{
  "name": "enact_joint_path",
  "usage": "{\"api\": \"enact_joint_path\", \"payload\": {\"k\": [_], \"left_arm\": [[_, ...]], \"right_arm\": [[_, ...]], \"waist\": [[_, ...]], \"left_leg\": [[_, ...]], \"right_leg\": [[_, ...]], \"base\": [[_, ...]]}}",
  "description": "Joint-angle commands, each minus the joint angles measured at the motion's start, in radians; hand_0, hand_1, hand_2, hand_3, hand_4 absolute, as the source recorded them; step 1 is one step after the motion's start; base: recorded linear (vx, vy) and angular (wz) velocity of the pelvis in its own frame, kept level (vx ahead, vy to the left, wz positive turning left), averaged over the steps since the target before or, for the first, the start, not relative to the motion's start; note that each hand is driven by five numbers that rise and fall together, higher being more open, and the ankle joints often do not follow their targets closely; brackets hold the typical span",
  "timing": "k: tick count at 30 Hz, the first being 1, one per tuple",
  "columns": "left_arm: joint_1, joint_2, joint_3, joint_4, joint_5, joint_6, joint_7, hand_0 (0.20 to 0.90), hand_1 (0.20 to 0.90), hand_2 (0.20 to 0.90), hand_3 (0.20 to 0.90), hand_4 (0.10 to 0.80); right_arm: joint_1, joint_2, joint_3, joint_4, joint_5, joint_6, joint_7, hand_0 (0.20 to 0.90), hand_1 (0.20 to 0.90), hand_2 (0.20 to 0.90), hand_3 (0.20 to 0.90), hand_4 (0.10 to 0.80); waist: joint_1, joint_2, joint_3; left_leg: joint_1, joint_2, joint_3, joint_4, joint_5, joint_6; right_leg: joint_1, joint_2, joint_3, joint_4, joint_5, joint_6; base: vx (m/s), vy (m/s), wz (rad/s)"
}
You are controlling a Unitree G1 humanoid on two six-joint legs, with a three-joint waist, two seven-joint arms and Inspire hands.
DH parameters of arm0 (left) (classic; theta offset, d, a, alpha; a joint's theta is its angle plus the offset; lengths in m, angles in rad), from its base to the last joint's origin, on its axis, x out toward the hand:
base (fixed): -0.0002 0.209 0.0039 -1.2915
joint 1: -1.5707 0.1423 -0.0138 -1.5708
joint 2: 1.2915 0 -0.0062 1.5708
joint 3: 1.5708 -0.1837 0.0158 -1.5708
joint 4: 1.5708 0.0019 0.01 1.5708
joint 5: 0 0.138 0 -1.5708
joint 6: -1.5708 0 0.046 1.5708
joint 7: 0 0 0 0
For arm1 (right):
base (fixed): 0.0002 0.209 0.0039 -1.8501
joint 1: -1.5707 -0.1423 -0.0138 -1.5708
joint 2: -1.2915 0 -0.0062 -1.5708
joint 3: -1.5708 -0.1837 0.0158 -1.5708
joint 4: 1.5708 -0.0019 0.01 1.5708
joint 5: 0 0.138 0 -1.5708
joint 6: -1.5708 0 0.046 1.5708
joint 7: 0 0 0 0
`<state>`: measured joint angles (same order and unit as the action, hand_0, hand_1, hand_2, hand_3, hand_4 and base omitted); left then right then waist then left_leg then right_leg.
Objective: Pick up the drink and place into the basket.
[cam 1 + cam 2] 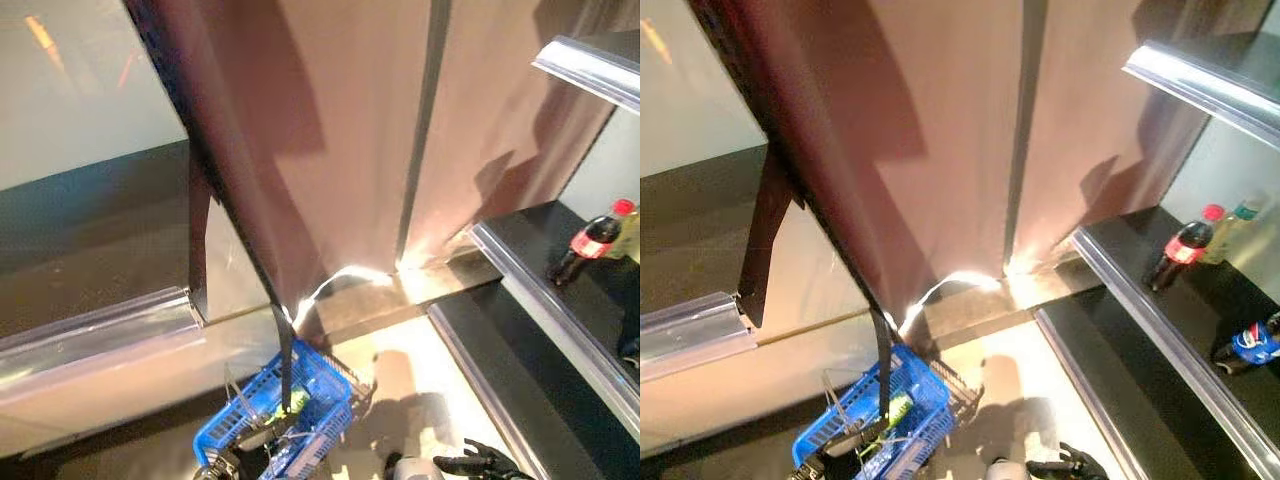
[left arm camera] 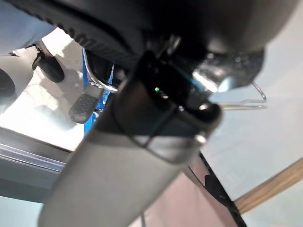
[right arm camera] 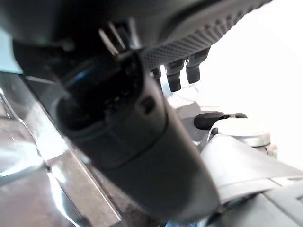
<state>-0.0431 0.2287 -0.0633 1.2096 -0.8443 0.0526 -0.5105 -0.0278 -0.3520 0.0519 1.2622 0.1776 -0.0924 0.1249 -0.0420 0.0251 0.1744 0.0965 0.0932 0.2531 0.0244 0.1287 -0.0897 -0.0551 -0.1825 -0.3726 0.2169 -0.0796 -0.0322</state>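
Observation:
A cola bottle with a red cap (image 1: pixel 1180 250) stands on the dark shelf (image 1: pixel 1120 270) at the right, with a pale bottle (image 1: pixel 1232 228) beside it. A blue-labelled drink (image 1: pixel 1250 343) stands nearer on the same shelf. The blue basket (image 1: pixel 300 420) hangs low in the middle, a green item (image 1: pixel 297 402) inside it. My left hand (image 1: pixel 225 466) is at the basket's near side, and in the left wrist view its fingers curl over the wire handle (image 2: pixel 100 84). My right hand (image 1: pixel 482 462) hangs low, right of the basket and well below the bottles, fingers relaxed and empty.
A tall brown cabinet wall (image 1: pixel 350 150) fills the middle, with a bright strip at its foot. A metal-edged counter (image 1: pixel 100 325) runs along the left. A second metal shelf edge (image 1: pixel 590 70) juts out above the bottles.

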Motion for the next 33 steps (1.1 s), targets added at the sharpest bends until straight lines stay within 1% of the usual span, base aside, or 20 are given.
{"api": "enact_joint_path", "payload": {"k": [1,4,7,8,9,10,13,14,16,17,18,20,21,23,25,26,28,29,31,33], "left_arm": [[-0.014,0.003,0.025,-0.109,-0.023,-0.021,-0.096,0.300,0.300,0.300,0.200,0.100],[-0.018,0.007,0.026,-0.107,-0.025,-0.028,-0.107,0.300,0.300,0.300,0.200,0.100],[-0.021,0.002,0.012,-0.099,-0.016,-0.036,-0.123,0.300,0.300,0.300,0.200,0.100],[-0.021,-0.001,0.008,-0.098,-0.014,-0.039,-0.124,0.300,0.300,0.300,0.200,0.100],[-0.021,-0.007,0.000,-0.091,-0.013,-0.050,-0.127,0.300,0.300,0.300,0.200,0.100],[-0.020,-0.010,-0.004,-0.085,-0.017,-0.058,-0.130,0.300,0.300,0.300,0.200,0.100],[-0.020,-0.013,-0.007,-0.075,-0.022,-0.071,-0.129,0.300,0.300,0.300,0.200,0.100],[-0.020,-0.012,-0.004,-0.068,-0.024,-0.077,-0.126,0.300,0.300,0.300,0.200,0.100],[-0.028,-0.012,-0.009,-0.064,-0.035,-0.079,-0.113,0.300,0.300,0.300,0.200,0.100],[-0.036,-0.008,-0.010,-0.063,-0.035,-0.074,-0.105,0.300,0.300,0.300,0.200,0.100],[-0.047,0.001,-0.014,-0.062,-0.030,-0.067,-0.100,0.300,0.300,0.300,0.200,0.100],[-0.055,0.017,-0.020,-0.059,-0.032,-0.057,-0.091,0.300,0.300,0.300,0.200,0.100],[-0.057,0.026,-0.021,-0.059,-0.035,-0.049,-0.085,0.300,0.300,0.300,0.200,0.100],[-0.048,0.045,-0.017,-0.050,-0.019,-0.036,-0.084,0.300,0.300,0.300,0.200,0.100],[-0.037,0.059,-0.010,-0.025,0.013,-0.030,-0.096,0.300,0.300,0.300,0.200,0.100],[-0.027,0.068,0.004,-0.020,0.035,-0.023,-0.106,0.300,0.300,0.300,0.200,0.100],[-0.017,0.073,0.024,-0.015,0.053,-0.013,-0.120,0.300,0.300,0.300,0.200,0.100],[-0.014,0.071,0.029,-0.014,0.061,-0.014,-0.123,0.300,0.300,0.300,0.200,0.100],[-0.013,0.068,0.040,-0.006,0.071,-0.015,-0.119,0.300,0.300,0.300,0.200,0.100],[-0.015,0.070,0.048,0.003,0.074,-0.021,-0.109,0.300,0.300,0.300,0.200,0.100]], "right_arm": [[-0.025,-0.013,0.001,0.020,-0.005,-0.032,-0.004,0.900,0.900,0.900,0.900,0.800],[-0.015,-0.019,-0.008,0.021,-0.004,-0.038,0.006,0.900,0.900,0.900,0.900,0.800],[-0.005,-0.025,-0.008,0.015,0.012,-0.038,0.003,0.900,0.900,0.900,0.900,0.800],[-0.005,-0.027,-0.008,0.012,0.016,-0.037,0.002,0.900,0.900,0.900,0.900,0.800],[-0.005,-0.029,-0.006,0.006,0.023,-0.037,0.000,0.900,0.900,0.900,0.900,0.800],[-0.008,-0.033,-0.007,-0.001,0.029,-0.036,-0.002,0.900,0.900,0.900,0.900,0.800],[-0.017,-0.038,-0.003,-0.006,0.047,-0.038,-0.006,0.900,0.900,0.900,0.900,0.800],[-0.023,-0.039,-0.004,-0.010,0.058,-0.036,-0.008,0.900,0.900,0.900,0.900,0.800],[-0.028,-0.038,-0.003,-0.010,0.077,-0.038,-0.009,0.900,0.900,0.900,0.900,0.800],[-0.030,-0.033,-0.007,-0.009,0.091,-0.038,-0.009,0.900,0.900,0.900,0.900,0.800],[-0.033,-0.029,-0.011,-0.010,0.107,-0.039,-0.004,0.900,0.900,0.900,0.900,0.800],[-0.033,-0.019,-0.022,-0.013,0.121,-0.035,-0.001,0.900,0.900,0.900,0.900,0.800],[-0.029,-0.008,-0.028,-0.015,0.121,-0.034,-0.006,0.900,0.900,0.900,0.900,0.800],[-0.012,0.008,-0.046,-0.014,0.117,-0.035,-0.012,0.900,0.900,0.900,0.900,0.800],[0.011,0.019,-0.061,-0.004,0.104,-0.045,-0.008,0.900,0.900,0.900,0.900,0.800],[0.025,0.020,-0.064,-0.002,0.099,-0.048,-0.007,0.900,0.900,0.900,0.900,0.800],[0.041,0.015,-0.077,0.010,0.086,-0.056,0.002,0.900,0.900,0.900,0.900,0.800],[0.045,0.013,-0.082,0.016,0.081,-0.059,0.003,0.900,0.900,0.900,0.900,0.800],[0.046,0.014,-0.093,0.032,0.058,-0.066,0.008,0.900,0.900,0.900,0.900,0.800],[0.036,0.022,-0.092,0.043,0.051,-0.065,0.006,0.900,0.900,0.900,0.900,0.800]], "waist": [[-0.005,-0.012,-0.030],[-0.009,-0.002,-0.059],[-0.005,0.017,-0.078],[-0.004,0.021,-0.081],[0.000,0.033,-0.087],[-0.001,0.041,-0.091],[-0.006,0.050,-0.092],[-0.005,0.050,-0.086],[-0.021,0.047,-0.074],[-0.034,0.041,-0.065],[-0.045,0.031,-0.050],[-0.048,0.020,-0.029],[-0.047,0.014,-0.019],[-0.044,0.014,-0.002],[-0.044,0.017,0.005],[-0.040,0.027,0.005],[-0.033,0.036,-0.004],[-0.029,0.038,-0.009],[-0.013,0.031,-0.029],[0.004,0.015,-0.049]], "left_leg": [[0.029,0.044,0.059,0.246,-0.107,-0.028],[0.068,0.006,0.034,0.305,-0.100,-0.043],[0.081,-0.039,-0.016,0.378,-0.050,-0.082],[0.084,-0.051,-0.025,0.382,-0.046,-0.087],[0.090,-0.081,-0.045,0.383,-0.039,-0.098],[0.095,-0.095,-0.050,0.375,-0.035,-0.105],[0.104,-0.108,-0.051,0.349,-0.043,-0.103],[0.105,-0.110,-0.041,0.331,-0.062,-0.097],[0.132,-0.141,-0.030,0.259,-0.174,-0.052],[0.154,-0.161,-0.025,0.200,-0.255,-0.018],[0.172,-0.186,-0.035,0.149,-0.348,0.031],[0.178,-0.213,-0.069,0.075,-0.393,0.075],[0.179,-0.216,-0.075,0.059,-0.396,0.088],[0.178,-0.212,-0.075,0.010,-0.360,0.093],[0.166,-0.198,-0.055,-0.036,-0.309,0.099],[0.153,-0.182,-0.011,-0.078,-0.266,0.102],[0.135,-0.164,0.039,-0.111,-0.232,0.110],[0.129,-0.156,0.050,-0.112,-0.230,0.112],[0.101,-0.138,0.099,-0.112,-0.224,0.109],[0.081,-0.132,0.131,-0.112,-0.222,0.113]], "right_leg": [[0.116,0.071,-0.042,-0.148,0.042,0.048],[0.101,0.094,-0.071,-0.177,0.052,0.033],[0.100,0.119,-0.095,-0.214,0.065,0.017],[0.097,0.121,-0.101,-0.216,0.069,0.018],[0.086,0.127,-0.111,-0.220,0.080,0.020],[0.074,0.132,-0.115,-0.223,0.087,0.022],[0.045,0.132,-0.117,-0.219,0.104,0.032],[0.037,0.130,-0.122,-0.223,0.116,0.041],[-0.016,0.112,-0.116,-0.222,0.178,0.080],[-0.056,0.096,-0.101,-0.224,0.227,0.114],[-0.103,0.077,-0.079,-0.217,0.274,0.153],[-0.140,0.067,-0.058,-0.238,0.320,0.189],[-0.150,0.060,-0.055,-0.253,0.334,0.196],[-0.164,0.040,-0.051,-0.208,0.309,0.198],[-0.162,-0.029,-0.003,-0.055,0.314,0.205],[-0.141,-0.078,0.010,0.088,0.280,0.196],[-0.096,-0.126,0.017,0.197,0.234,0.189],[-0.080,-0.135,0.012,0.196,0.221,0.188],[-0.006,-0.173,-0.009,0.186,0.220,0.199],[0.073,-0.183,-0.026,0.149,0.212,0.214]], "base": [[-0.265,-0.032,0.10],[-0.282,-0.026,0.05],[-0.290,0.011,0.62],[-0.350,0.102,0.75],[-0.436,0.170,0.69],[-0.443,0.187,0.51],[-0.382,0.193,0.01],[-0.509,0.289,-0.08],[-0.478,0.326,-0.11],[-0.450,0.337,-0.01],[-0.401,0.285,0.07],[-0.372,0.181,0.06],[-0.411,0.130,-0.15],[-0.375,0.123,-0.24],[-0.369,0.170,-0.28],[-0.372,0.189,-0.40],[-0.293,0.131,-0.40],[-0.221,0.038,-0.52],[-0.244,-0.044,-0.58],[-0.239,-0.108,-0.71]]}}
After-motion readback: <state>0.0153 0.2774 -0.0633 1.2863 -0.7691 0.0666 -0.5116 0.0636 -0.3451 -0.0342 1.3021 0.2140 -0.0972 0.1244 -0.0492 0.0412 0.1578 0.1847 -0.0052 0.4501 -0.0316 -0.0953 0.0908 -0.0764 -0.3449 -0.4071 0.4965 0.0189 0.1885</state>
